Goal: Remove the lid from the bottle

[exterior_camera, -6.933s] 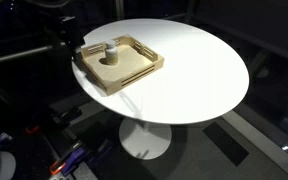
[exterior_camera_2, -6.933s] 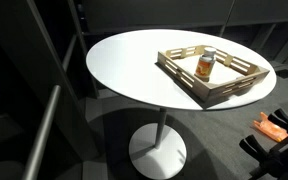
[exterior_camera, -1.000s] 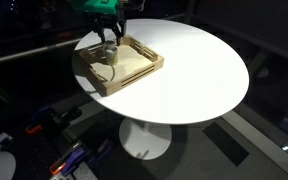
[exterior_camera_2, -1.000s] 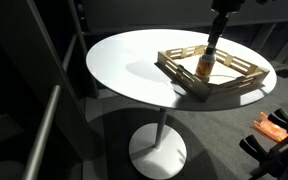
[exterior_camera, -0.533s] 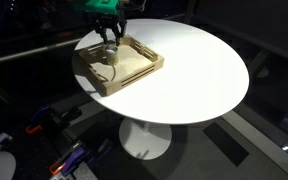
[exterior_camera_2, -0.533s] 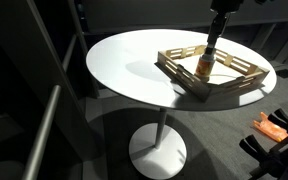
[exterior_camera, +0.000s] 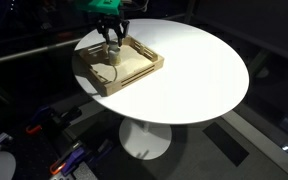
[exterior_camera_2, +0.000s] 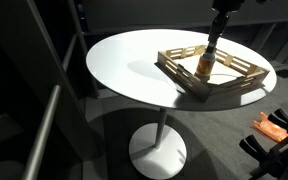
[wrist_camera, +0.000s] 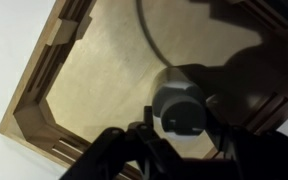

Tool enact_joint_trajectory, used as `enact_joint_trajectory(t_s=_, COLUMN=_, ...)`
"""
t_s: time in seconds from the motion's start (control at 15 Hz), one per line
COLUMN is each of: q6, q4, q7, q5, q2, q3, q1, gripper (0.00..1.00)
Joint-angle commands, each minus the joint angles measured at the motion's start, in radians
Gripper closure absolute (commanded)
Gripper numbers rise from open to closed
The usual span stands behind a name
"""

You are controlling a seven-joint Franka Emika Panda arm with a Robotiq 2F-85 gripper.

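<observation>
A small pale bottle (exterior_camera: 111, 57) (exterior_camera_2: 205, 69) stands upright inside a wooden tray (exterior_camera: 136, 76) (exterior_camera_2: 224, 92) on the round white table. My gripper (exterior_camera: 111, 45) (exterior_camera_2: 208, 53) comes straight down onto its top in both exterior views. In the wrist view the round grey-white lid (wrist_camera: 181, 103) sits between the two dark fingers of my gripper (wrist_camera: 181, 126), which close in on it from either side. The jaws are closing on the lid. The bottle's body is mostly hidden under the lid in the wrist view.
The tray's slatted rim (wrist_camera: 46, 112) rings the bottle on all sides. It lies near one edge of the white table (exterior_camera: 199, 70) (exterior_camera_2: 124, 60), which stands on a single pedestal. Orange gear (exterior_camera_2: 274, 128) lies on the dark floor.
Over the last second the jaws have closed in on the lid. The arm and the bottle have stayed in place.
</observation>
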Motion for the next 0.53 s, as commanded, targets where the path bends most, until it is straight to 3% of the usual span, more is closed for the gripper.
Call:
enact_joint_trajectory(t_s=0.0, q6=-0.003, q4=0.022, q7=0.035, q5=-0.029, q2=0.009, q3=-0.006, q1=-0.009, gripper=0.43)
enact_joint_trajectory(t_s=0.47, q6=-0.002, q4=0.021, q7=0.043, q5=-0.031, q2=0.008, q3=-0.025, q1=-0.019, gripper=0.43)
